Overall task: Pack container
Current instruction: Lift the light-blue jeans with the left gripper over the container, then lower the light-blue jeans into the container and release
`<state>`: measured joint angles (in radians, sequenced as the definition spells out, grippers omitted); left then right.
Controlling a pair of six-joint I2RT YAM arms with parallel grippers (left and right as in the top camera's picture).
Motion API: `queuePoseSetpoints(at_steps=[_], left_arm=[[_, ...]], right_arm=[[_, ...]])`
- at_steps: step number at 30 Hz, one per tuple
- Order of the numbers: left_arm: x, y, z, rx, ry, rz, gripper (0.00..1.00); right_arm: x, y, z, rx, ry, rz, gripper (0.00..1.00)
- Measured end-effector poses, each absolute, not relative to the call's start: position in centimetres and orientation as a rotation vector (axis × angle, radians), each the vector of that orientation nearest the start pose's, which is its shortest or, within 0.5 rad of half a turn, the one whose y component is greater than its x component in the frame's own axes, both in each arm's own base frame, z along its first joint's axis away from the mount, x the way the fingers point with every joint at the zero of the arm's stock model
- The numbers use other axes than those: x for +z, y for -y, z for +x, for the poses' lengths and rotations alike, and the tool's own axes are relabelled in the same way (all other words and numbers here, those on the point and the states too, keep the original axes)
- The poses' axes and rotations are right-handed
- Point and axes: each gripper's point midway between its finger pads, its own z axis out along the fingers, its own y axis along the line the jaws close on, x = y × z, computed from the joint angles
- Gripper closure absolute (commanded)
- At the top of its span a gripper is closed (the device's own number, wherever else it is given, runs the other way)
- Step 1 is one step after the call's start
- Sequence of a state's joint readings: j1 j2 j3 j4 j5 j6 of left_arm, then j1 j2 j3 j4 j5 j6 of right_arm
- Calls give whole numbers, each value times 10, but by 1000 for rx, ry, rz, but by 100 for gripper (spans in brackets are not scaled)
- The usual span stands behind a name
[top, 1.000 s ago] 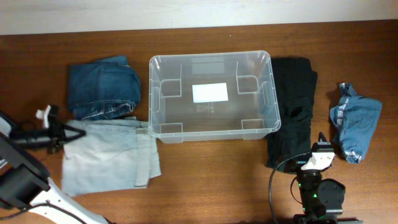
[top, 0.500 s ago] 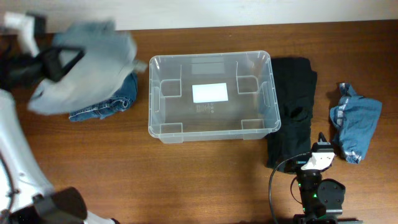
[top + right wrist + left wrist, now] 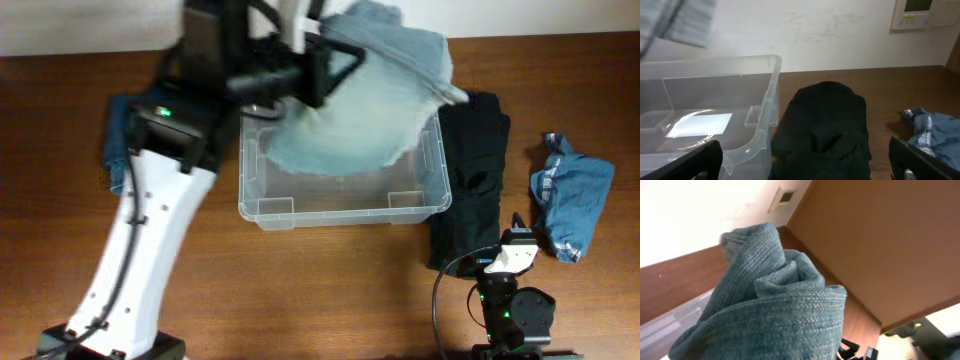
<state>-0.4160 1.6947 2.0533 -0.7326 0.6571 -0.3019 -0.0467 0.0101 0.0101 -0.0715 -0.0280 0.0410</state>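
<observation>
The clear plastic container (image 3: 340, 214) stands at the table's middle. My left gripper (image 3: 335, 58) is raised above its back edge, shut on a pale blue-grey denim garment (image 3: 360, 110) that hangs over the bin and hides its label. In the left wrist view the garment (image 3: 770, 315) fills the lower left and middle of the frame and hides the fingers. My right gripper (image 3: 518, 238) is open and empty, low at the front right. In the right wrist view it (image 3: 805, 170) faces the container (image 3: 767, 105), whose white label (image 3: 700, 125) shows, and the hanging garment (image 3: 680, 20) is at top left.
Dark blue jeans (image 3: 118, 150) lie left of the bin, partly under my left arm. A folded black garment (image 3: 475, 180) (image 3: 825, 125) lies against the bin's right side. A crumpled blue plaid cloth (image 3: 570, 195) (image 3: 935, 130) lies at far right.
My left arm has lifted the pale denim garment from the front left of the table, swung it up and rightward, and now holds it over the container. The right arm has not moved.
</observation>
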Motion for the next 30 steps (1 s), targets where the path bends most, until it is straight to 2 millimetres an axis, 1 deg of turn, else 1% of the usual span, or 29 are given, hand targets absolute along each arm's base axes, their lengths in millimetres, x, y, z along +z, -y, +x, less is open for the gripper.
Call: queuePoseSetpoints(at_steps=[1, 3, 5, 6, 7, 11, 14, 17, 20, 24, 27, 30], left_arm=[[435, 293, 372, -1080, -1968, 562, 99], [424, 304, 374, -1041, -1999, 543, 100], [410, 310, 384, -1015, -2038, 507, 99], [400, 311, 393, -1001, -2068, 475, 99], [395, 311, 396, -995, -2082, 464, 99], [358, 318, 417, -971, -2178, 391, 99], [327, 329, 426, -969, -2253, 358, 99], [301, 344, 432, -983, -2305, 344, 99], [287, 356, 432, -1001, -2334, 333, 99], [289, 366, 426, -1034, -2328, 343, 100], [284, 365, 422, -1030, -2360, 336, 99], [272, 359, 416, -1002, -2427, 316, 99]], right_arm=[[159, 7, 246, 19, -1642, 51, 2], [159, 7, 246, 18, -1642, 50, 2], [159, 7, 246, 18, -1642, 50, 2], [159, 7, 246, 18, -1642, 50, 2], [159, 7, 246, 19, -1642, 51, 2], [159, 7, 246, 19, -1642, 51, 2], [159, 7, 246, 18, -1642, 50, 2], [159, 7, 246, 18, -1642, 50, 1], [159, 7, 246, 18, -1642, 50, 2], [159, 7, 246, 19, -1642, 51, 2], [159, 7, 246, 18, -1642, 50, 2], [159, 7, 246, 18, -1642, 50, 2]])
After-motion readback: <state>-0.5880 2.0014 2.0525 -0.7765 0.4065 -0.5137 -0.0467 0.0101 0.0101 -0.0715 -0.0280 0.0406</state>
